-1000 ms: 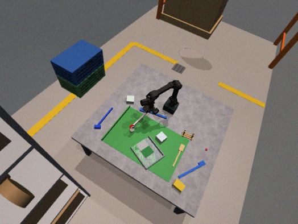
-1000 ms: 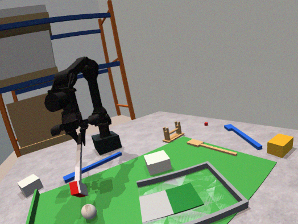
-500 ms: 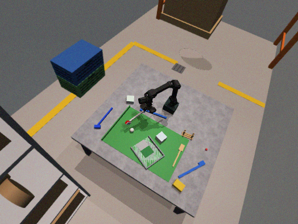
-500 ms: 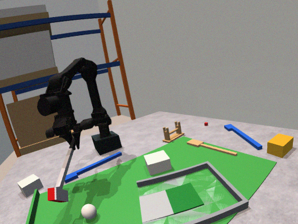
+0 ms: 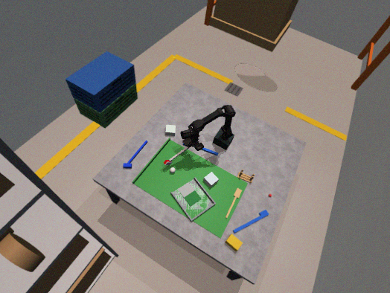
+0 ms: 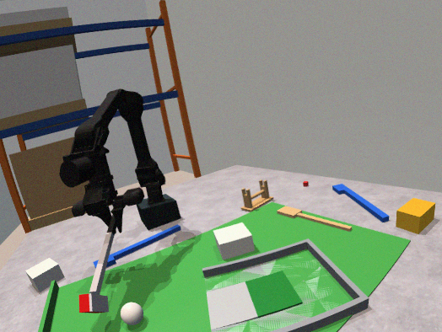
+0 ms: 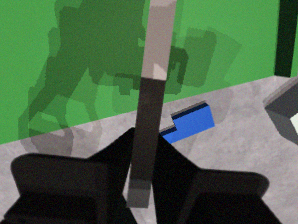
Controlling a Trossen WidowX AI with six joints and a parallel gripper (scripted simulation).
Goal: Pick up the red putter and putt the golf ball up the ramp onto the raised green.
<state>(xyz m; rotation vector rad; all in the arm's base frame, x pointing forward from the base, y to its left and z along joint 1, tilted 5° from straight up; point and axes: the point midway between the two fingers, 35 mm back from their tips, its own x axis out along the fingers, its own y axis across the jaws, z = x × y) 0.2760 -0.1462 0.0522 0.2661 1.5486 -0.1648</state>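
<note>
My gripper (image 5: 193, 144) (image 6: 115, 225) (image 7: 142, 133) is shut on the handle of the red putter. The putter's shaft (image 6: 101, 265) (image 7: 155, 55) slopes down to its red and grey head (image 5: 167, 162) (image 6: 92, 302), which sits low over the green mat (image 5: 156, 180) (image 6: 177, 291). The white golf ball (image 5: 173, 169) (image 6: 132, 313) lies on the mat just right of the head, a small gap apart. The grey ramp (image 6: 229, 304) leads to the raised green (image 5: 192, 198) (image 6: 273, 292) inside a grey frame (image 5: 182, 209) (image 6: 337, 278). The head and ball are outside the wrist view.
A white block (image 5: 211, 178) (image 6: 234, 240) stands on the mat near the frame. A blue bar (image 5: 210, 151) (image 6: 139, 244) (image 7: 192, 122) lies by the arm's base. Another white block (image 5: 170, 129) (image 6: 44, 274), a blue putter (image 5: 135, 155), a wooden putter (image 5: 233, 202) (image 6: 316, 218), a yellow block (image 5: 234, 242) (image 6: 415, 215) lie around.
</note>
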